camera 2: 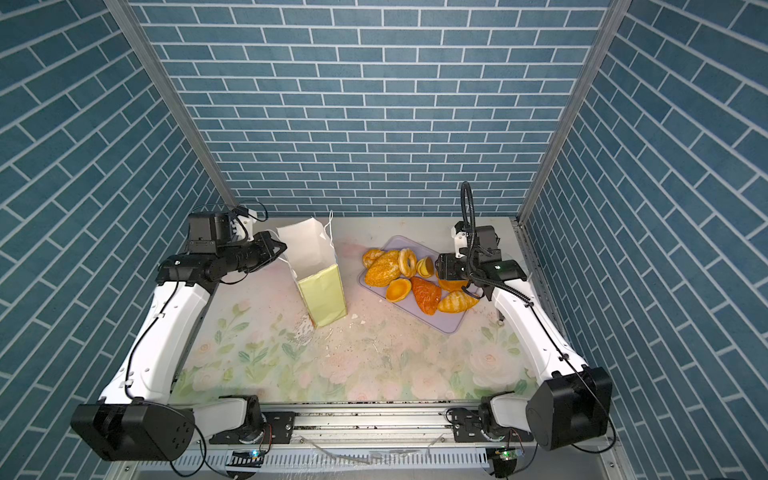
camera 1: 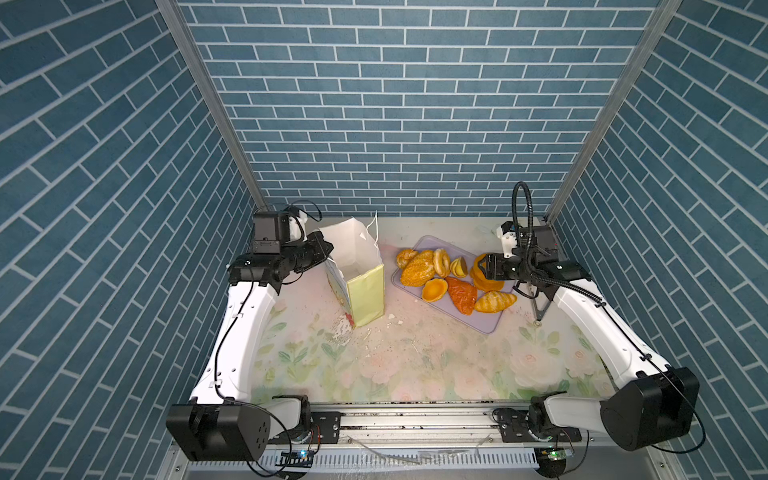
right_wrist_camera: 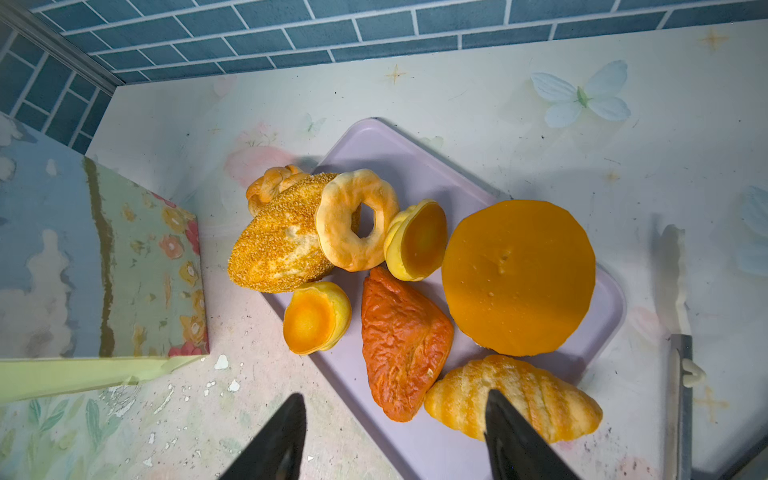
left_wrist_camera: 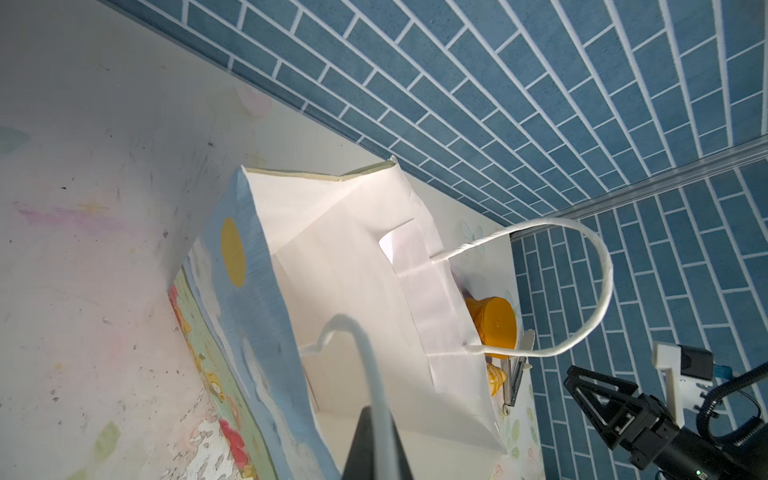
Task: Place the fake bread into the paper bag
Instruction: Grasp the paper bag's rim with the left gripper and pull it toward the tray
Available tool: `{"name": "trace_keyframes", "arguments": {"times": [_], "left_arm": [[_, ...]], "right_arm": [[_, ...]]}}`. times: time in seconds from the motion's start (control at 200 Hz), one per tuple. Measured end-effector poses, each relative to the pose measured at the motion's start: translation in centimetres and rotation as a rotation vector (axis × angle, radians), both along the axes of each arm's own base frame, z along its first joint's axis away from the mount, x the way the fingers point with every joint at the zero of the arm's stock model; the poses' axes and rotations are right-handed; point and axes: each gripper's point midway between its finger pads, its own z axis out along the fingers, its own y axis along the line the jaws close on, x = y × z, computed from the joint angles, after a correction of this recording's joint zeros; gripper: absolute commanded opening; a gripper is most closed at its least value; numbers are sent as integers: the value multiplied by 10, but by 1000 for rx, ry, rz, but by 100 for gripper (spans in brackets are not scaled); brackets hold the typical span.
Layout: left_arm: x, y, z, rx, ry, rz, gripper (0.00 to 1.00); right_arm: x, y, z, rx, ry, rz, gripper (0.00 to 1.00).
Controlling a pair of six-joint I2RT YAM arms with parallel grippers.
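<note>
Fake bread (camera 1: 417, 268) piled on lavender tray (camera 1: 484, 323); paper bag (camera 1: 365, 295) upright.
Left jaws clamped on its cord handle (left_wrist_camera: 371, 365); right jaws parted, empty, pancake stack (right_wrist_camera: 517, 278) just ahead.

Blue brick-patterned walls (camera 1: 415, 104) enclose a worn floral tabletop (camera 1: 415, 365).

1. My gripper (right_wrist_camera: 395, 399) hangs with both dark fingers spread wide, clasping nothing.
2. Just past my fingertips lies the lavender tray (right_wrist_camera: 415, 166).
3. The red-brown turnover (right_wrist_camera: 403, 340) points its narrow end into the gap between my fingers. The croissant (right_wrist_camera: 536, 399) lies partly behind one finger.
4. Farther out sit the round pancake stack (right_wrist_camera: 517, 278), a tart shell (right_wrist_camera: 415, 241), a second tart shell (right_wrist_camera: 316, 318) and a bagel (right_wrist_camera: 345, 232) leaning on the seeded loaf (right_wrist_camera: 278, 245), with a twisted bun (right_wrist_camera: 270, 185) beyond.
5. The paper bag (right_wrist_camera: 124, 257) stands off the tray on the loaf's side.
</note>
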Motion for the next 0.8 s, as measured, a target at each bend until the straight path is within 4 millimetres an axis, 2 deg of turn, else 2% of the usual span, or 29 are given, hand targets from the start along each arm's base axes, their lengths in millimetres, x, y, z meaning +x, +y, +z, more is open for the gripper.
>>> {"name": "trace_keyframes", "arguments": {"times": [0.24, 0.63, 0.75, 0.8], "left_arm": [[-23, -7, -9, -39, 16, -24, 0], [-41, -19, -8, -61, 1, -80, 0], [-43, -17, -11, -30, 1, -85, 27], [-44, -15, -13, -17, 8, -80, 45]], "right_arm": [[-1, 3, 0, 1, 0, 9, 68], [0, 1, 0, 5, 7, -24, 70], [0, 1, -1, 7, 10, -29, 74], [0, 0, -1, 9, 13, -35, 76]]}}
